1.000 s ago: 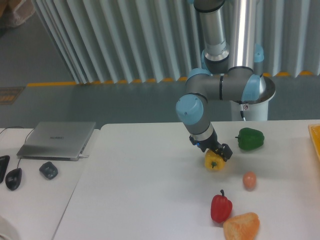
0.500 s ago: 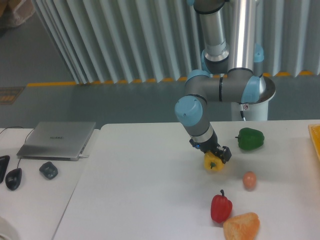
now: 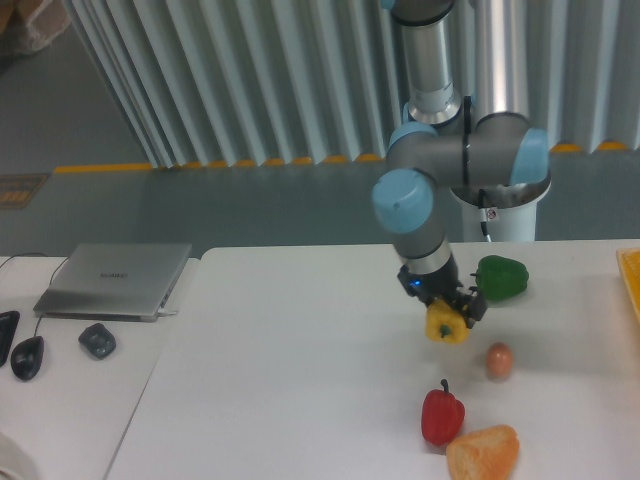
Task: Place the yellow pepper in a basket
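Clamped on the yellow pepper (image 3: 446, 326) at centre right of frame: the pincer (image 3: 449, 311), well above the worktop (image 3: 280, 380). Well apart, at the far right edge: the basket (image 3: 632, 272), its sliver running along that edge.

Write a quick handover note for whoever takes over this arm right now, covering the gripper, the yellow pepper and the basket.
Gripper: shut on the yellow pepper, carried just left of the green pepper.
Basket: only a sliver shows at the table's right edge.
Done: pepper grasped.
Left: carry it right past the green pepper, over the basket, and release.
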You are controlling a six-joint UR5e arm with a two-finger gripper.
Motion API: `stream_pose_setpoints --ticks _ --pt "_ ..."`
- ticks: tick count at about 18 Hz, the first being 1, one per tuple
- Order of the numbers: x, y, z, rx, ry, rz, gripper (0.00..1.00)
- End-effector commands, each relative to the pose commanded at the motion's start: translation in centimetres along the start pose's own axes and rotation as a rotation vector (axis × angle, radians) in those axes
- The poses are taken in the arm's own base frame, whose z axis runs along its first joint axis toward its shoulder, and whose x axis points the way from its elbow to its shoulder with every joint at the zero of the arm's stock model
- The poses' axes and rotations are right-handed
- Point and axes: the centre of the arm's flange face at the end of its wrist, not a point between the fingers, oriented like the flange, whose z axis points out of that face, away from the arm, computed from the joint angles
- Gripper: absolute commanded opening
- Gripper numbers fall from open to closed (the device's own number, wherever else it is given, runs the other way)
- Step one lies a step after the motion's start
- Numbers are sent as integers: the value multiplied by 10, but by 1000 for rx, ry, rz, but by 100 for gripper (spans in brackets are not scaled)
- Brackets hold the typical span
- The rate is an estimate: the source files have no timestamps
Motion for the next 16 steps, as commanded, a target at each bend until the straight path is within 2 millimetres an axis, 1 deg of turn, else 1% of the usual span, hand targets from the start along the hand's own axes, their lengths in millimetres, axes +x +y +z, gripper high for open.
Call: stream_pose_setpoints --ticks 3,5,7,9,14,15,16 --pt "-21 15 -2 8 4 10 42" --pt "-34 23 -3 11 4 50 42" --pt "-47 35 -11 23 -7 94 42" --pt "-63 47 -10 25 -9 128 42" --pt "-116 81 -16 86 4 185 42" --pt "-128 91 -14 94 9 196 42" --pt "-145 107 -13 95 4 232 42"
